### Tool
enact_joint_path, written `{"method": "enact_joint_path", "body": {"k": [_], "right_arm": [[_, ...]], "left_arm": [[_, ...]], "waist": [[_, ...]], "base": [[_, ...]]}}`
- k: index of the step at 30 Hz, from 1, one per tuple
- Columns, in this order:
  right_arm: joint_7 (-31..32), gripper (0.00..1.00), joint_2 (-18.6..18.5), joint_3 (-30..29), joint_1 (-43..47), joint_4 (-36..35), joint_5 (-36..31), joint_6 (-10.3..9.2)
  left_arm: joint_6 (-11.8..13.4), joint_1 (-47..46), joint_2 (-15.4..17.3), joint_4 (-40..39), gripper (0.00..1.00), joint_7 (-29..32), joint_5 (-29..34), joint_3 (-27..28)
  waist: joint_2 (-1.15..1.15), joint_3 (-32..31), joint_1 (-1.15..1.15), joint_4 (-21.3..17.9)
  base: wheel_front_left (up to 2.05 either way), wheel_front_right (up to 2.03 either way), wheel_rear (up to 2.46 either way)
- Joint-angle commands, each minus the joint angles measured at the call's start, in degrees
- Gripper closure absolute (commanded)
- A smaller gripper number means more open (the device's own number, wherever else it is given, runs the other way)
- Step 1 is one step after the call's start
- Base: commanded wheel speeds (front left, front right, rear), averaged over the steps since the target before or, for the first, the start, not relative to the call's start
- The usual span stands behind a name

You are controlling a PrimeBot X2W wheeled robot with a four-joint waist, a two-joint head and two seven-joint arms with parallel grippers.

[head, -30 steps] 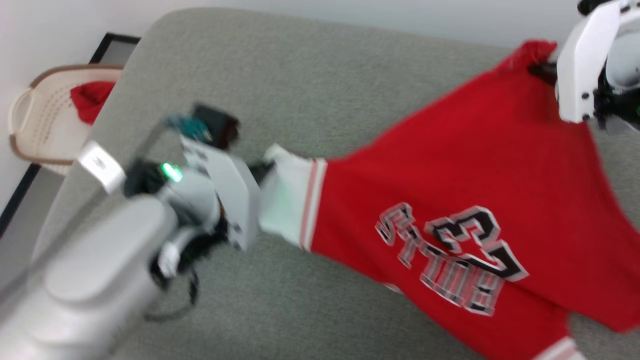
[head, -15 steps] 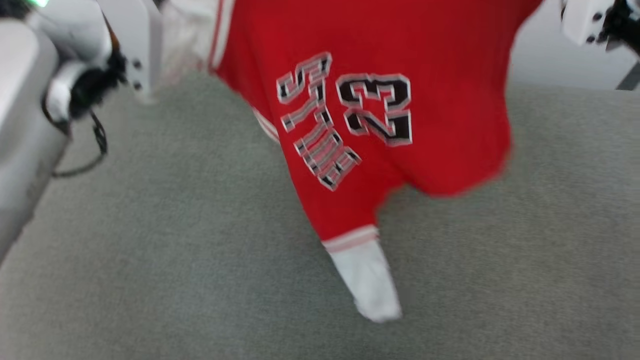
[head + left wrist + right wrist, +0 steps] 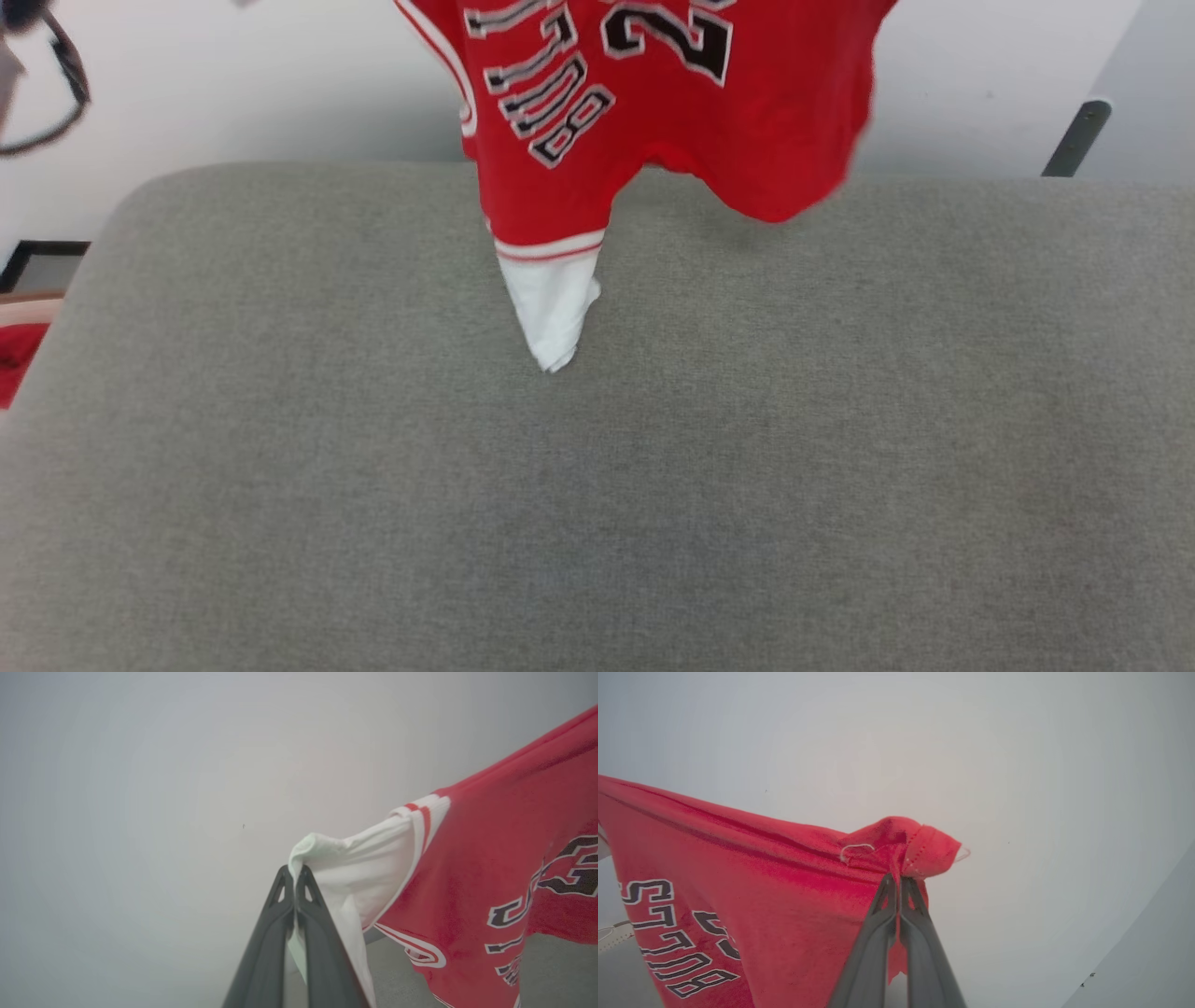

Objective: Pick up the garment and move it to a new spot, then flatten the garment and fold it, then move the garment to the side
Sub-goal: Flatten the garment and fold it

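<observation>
Head view: garment (image 3: pixel 672 112) hangs at 12 o'clock, one sleeve (image 3: pixel 553 317) dangling over the cushion (image 3: pixel 597 523). Left wrist view: left fingers (image 3: pixel 275 919) clenched on the other sleeve (image 3: pixel 355 872). Right wrist view: right fingers (image 3: pixel 873 933) pinch a red corner (image 3: pixel 924 851). Best lowered evenly and taut.

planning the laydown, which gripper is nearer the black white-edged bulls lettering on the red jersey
Left. The left gripper pinches the white sleeve beside the black BULLS lettering; the right gripper pinches a far corner of the red jersey shirt.

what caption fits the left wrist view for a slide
Left hand shut on the white sleeve of a red black-lettered jersey shirt before a pale wall
</observation>
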Motion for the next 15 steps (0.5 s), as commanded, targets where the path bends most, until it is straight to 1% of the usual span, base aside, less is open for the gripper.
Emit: {"method": "enact_joint_path", "body": {"k": [1,6,10,15], "right_arm": [[-0.6,1.00,-0.8,-0.6,-0.8,1.5,-0.5,-0.14],[-2.2,1.00,-0.9,-2.1,-3.1,4.3,-1.2,-0.19],[-2.6,1.00,-0.8,-2.5,-4.4,5.0,-1.6,-0.19],[-4.2,1.00,-0.6,-3.0,-7.8,4.5,-3.0,-0.19]], "left_arm": [[-0.3,-1.4,0.8,2.1,1.00,-0.3,0.9,-0.5],[-1.0,-5.5,0.3,5.0,1.00,-0.6,2.0,-2.7],[-1.2,-7.5,0.1,6.2,1.00,-0.9,1.8,-3.6],[-1.4,-12.2,0.0,7.5,1.00,-2.4,2.2,-5.0]], "waist": [[0.00,0.4,0.00,-0.7],[0.00,2.5,0.00,-1.3],[0.00,4.8,0.00,-1.5],[0.00,10.5,0.00,-1.8]], "base": [[0.00,0.00,0.00],[0.00,0.00,0.00],[0.00,0.00,0.00],[0.00,0.00,0.00]]}}
